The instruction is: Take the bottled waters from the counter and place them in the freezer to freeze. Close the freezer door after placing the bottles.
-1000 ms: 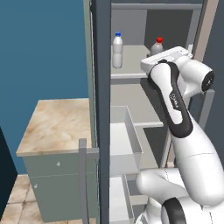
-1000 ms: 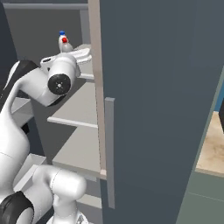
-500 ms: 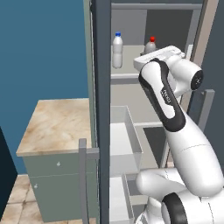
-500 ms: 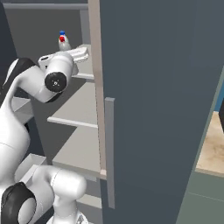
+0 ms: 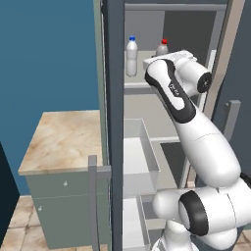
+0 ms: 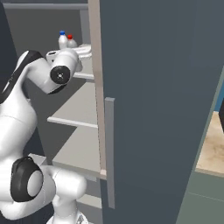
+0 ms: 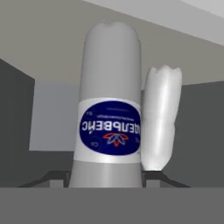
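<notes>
The arm had swung the red-capped bottle (image 5: 163, 47), clamped in its gripper (image 7: 106, 181), leftward until it stood at three o'clock of the blue-capped bottle (image 5: 131, 56) on the freezer shelf (image 5: 135, 85), with release and door-closing still pending.

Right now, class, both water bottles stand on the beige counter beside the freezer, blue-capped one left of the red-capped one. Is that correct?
Not quite. Both bottles stand on a shelf inside the freezer, not on the counter. The left base view shows the blue-capped one left of the red-capped one.

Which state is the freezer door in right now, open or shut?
Open. The freezer door stands swung out, exposing the white shelves where the two bottled waters stand.
</notes>
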Controlling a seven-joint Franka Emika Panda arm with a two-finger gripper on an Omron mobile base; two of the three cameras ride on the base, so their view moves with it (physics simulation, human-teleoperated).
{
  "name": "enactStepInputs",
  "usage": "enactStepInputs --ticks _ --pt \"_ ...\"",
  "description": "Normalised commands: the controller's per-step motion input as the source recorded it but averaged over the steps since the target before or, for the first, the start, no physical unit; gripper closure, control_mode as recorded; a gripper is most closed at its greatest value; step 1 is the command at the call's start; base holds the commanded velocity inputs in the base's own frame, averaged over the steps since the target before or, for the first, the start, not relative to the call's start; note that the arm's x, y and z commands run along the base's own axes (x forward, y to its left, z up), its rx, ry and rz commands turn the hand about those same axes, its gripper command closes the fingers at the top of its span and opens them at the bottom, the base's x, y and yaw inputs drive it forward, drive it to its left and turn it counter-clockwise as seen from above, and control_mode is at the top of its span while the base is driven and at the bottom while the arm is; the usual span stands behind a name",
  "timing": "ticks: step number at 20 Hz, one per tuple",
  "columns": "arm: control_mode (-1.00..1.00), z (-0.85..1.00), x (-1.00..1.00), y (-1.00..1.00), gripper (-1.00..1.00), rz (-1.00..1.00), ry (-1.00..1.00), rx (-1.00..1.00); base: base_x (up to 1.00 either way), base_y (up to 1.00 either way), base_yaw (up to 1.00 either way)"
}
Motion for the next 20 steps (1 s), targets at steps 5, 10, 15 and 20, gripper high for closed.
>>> enactStepInputs --ticks 5,10,15,20 --pt "-1.0 -0.05 0.2 0.0 1.0 0.0 0.0 0.0 0.0 0.0 0.0" --pt "-1.0 -0.21 0.07 0.0 1.0 0.0 0.03 0.0 0.0 0.0 0.0" --pt "-1.0 -0.17 0.13 0.0 1.0 0.0 0.03 0.0 0.0 0.0 0.0" --pt "-1.0 -0.04 0.28 -0.01 1.0 0.0 0.02 0.0 0.0 0.0 0.0"
